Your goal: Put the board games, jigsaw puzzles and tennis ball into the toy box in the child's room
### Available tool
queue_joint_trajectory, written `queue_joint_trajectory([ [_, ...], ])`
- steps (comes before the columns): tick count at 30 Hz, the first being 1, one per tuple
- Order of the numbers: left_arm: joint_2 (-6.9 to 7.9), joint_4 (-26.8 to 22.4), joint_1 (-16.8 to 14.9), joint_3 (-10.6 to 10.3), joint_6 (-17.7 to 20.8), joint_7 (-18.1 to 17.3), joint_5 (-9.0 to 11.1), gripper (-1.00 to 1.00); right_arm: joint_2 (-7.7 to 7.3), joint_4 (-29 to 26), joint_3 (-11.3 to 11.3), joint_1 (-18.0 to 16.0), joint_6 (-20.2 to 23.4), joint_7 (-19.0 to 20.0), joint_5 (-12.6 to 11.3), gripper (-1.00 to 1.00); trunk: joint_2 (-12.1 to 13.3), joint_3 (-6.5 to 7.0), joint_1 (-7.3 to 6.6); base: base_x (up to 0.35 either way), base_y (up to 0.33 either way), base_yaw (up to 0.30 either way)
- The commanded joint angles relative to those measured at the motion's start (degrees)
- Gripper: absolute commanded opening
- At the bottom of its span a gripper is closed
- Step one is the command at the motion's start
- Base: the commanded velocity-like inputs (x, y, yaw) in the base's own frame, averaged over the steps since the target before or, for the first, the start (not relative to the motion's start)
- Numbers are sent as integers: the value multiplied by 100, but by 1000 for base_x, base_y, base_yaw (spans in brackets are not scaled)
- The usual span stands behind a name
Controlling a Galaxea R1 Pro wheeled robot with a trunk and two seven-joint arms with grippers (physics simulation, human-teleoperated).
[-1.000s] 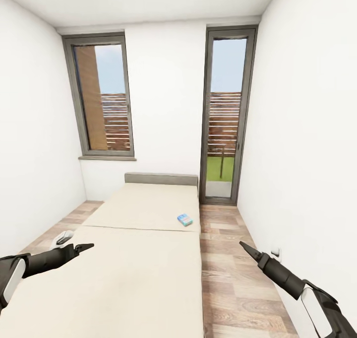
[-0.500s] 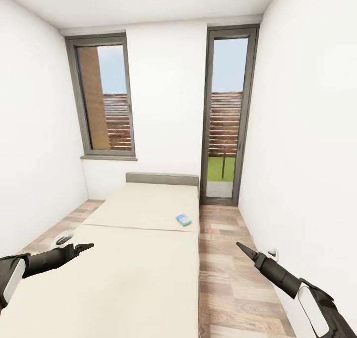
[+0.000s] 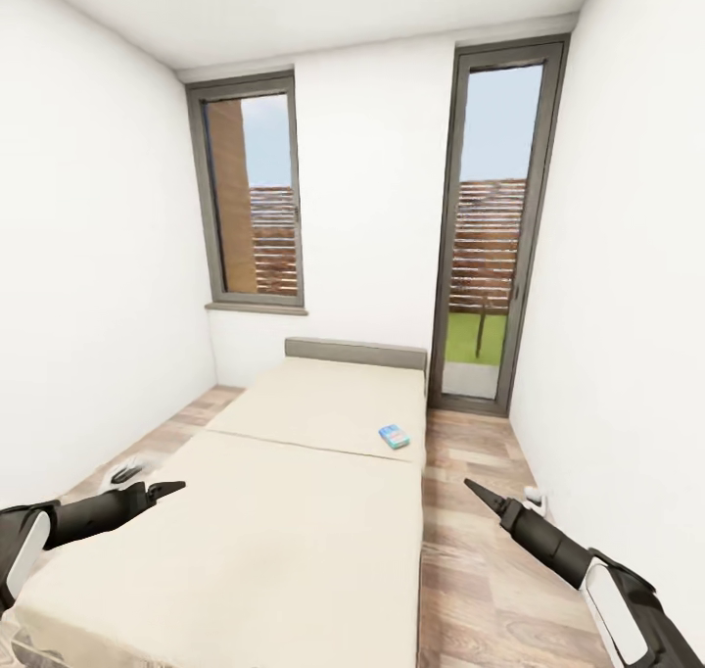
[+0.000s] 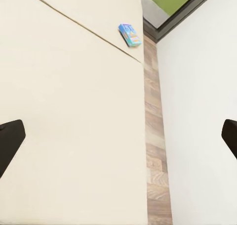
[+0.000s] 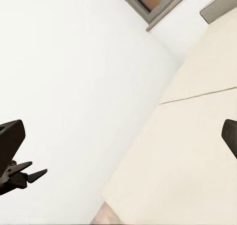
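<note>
**Desk:** What's the room, biggest things first?

**Photographer:** A narrow white bedroom. The bed [image 3: 294, 511] fills the floor from 6 o'clock up to the far wall, its headboard [image 3: 356, 353] at 12. Above it are a window [image 3: 250, 198] at 11 and a tall glass door [image 3: 494, 227] at 1. A strip of wood floor [image 3: 480, 550] runs along the bed at 4 to 5 o'clock, likely the lane the robot needs to reach further in.

**Desk:** And the arms?

**Photographer:** Both reach forward and low, one either side of the bed. The left gripper [image 3: 168, 490] is at 8 o'clock over the mattress edge, the right gripper [image 3: 476, 492] at 4 over the floor. Neither carries anything. In each wrist view the fingertips [image 4: 10, 143] sit at opposite edges of the frame, so both read as spread wide, which looks like a travel pose.

**Desk:** Any toys?

**Photographer:** One small blue board game [image 3: 394, 437] lies flat on the far half of the bed, near its right edge, just beyond the seam in the mattress. It is well apart from both grippers. The left wrist camera also catches the game [image 4: 129, 34]. A small pale object [image 3: 126, 473] lies on the floor at 8, too small to identify.
</note>
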Motion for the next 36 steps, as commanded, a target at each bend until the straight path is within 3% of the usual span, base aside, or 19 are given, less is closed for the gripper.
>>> queue_joint_trajectory([
  [1, -2, 2, -7, 7, 29, -13, 7, 100, -2, 0, 17, -4, 46, -3, -39, 100, -6, -9, 1, 0, -119, 289],
  [10, -3, 2, -7, 7, 29, -13, 7, 100, -4, 1, 171, -16, 46, -219, -39, 100, -6, -9, 1, 0, -41, 291],
  [36, -3, 2, -7, 7, 29, -12, 7, 100, 7, 0, 195, -18, 46, -299, -39, 100, -6, -9, 1, 0, -2, 292],
])
